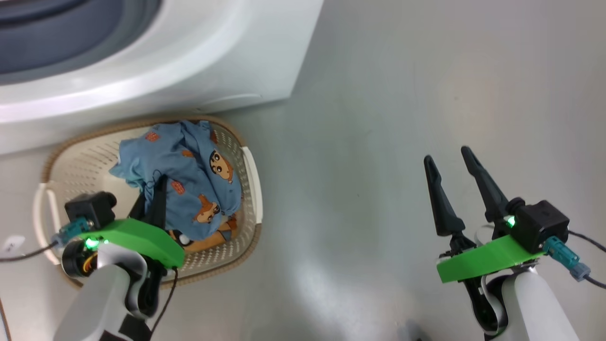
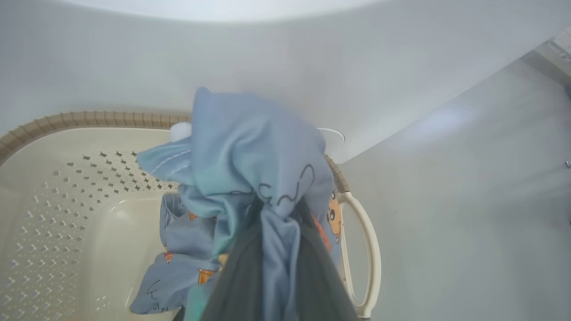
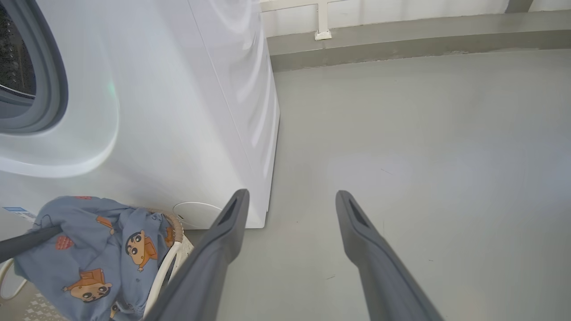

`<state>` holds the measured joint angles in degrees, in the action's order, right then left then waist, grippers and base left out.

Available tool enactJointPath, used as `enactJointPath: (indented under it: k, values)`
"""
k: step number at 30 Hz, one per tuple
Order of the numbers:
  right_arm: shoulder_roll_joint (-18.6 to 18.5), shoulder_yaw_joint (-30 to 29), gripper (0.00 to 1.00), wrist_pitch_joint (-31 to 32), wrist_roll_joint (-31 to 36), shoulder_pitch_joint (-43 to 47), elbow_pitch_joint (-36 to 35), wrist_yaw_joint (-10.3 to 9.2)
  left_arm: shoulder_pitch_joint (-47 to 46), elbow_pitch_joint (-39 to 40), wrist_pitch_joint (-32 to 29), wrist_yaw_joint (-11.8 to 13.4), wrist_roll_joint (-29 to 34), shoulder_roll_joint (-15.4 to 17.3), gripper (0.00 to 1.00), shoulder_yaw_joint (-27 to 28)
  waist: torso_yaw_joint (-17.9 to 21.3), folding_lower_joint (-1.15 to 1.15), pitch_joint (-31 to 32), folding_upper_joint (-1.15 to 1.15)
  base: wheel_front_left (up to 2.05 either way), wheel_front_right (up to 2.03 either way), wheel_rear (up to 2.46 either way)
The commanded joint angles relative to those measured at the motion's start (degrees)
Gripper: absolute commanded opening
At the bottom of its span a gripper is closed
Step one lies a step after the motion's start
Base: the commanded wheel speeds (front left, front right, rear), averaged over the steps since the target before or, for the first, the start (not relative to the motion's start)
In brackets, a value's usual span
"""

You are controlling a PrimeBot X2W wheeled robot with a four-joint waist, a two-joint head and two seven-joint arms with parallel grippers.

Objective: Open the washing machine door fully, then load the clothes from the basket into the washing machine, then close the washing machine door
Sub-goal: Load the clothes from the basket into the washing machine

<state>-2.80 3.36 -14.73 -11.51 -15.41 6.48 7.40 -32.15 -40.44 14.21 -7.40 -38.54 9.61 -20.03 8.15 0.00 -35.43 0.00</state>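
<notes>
The left gripper (image 1: pixel 156 192) is pinched narrow on a fold of the blue printed clothes (image 1: pixel 199 175), bunched in the basket (image 1: pixel 253 189) with their long axis running roughly 11 to 5 o'clock in the head view. The washing machine (image 1: pixel 213 61) and its grey gasket (image 1: pixel 52 38) lie just beyond at 11 o'clock, so the lift likely goes that way. The right gripper (image 1: pixel 447 156), spread wide and empty, hovers well apart at 3 o'clock over the smooth grey floor (image 1: pixel 378 118).
</notes>
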Motion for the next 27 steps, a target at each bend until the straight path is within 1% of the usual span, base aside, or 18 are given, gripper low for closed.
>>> enactJointPath:
  k: [1,9,27]
  values:
    - [-0.08,1.10,1.00,-0.27,0.56,2.18,-0.74,0.09,2.43,2.58,0.78,-0.08,1.15,0.88,0.00,2.57,-2.28,0.00,3.25,0.00,0.00,0.00,0.00]
    - [-0.08,0.32,1.00,-0.27,1.61,3.53,0.25,0.09,8.38,11.80,0.78,-0.08,4.75,-1.27,0.00,7.94,-4.35,0.00,7.83,0.00,0.00,0.00,0.00]
    - [-0.08,-0.83,1.00,-0.27,3.01,6.20,0.55,0.09,17.52,28.21,0.78,-0.09,11.12,-4.77,0.00,15.75,-7.32,0.00,16.86,0.00,0.00,0.00,0.00]
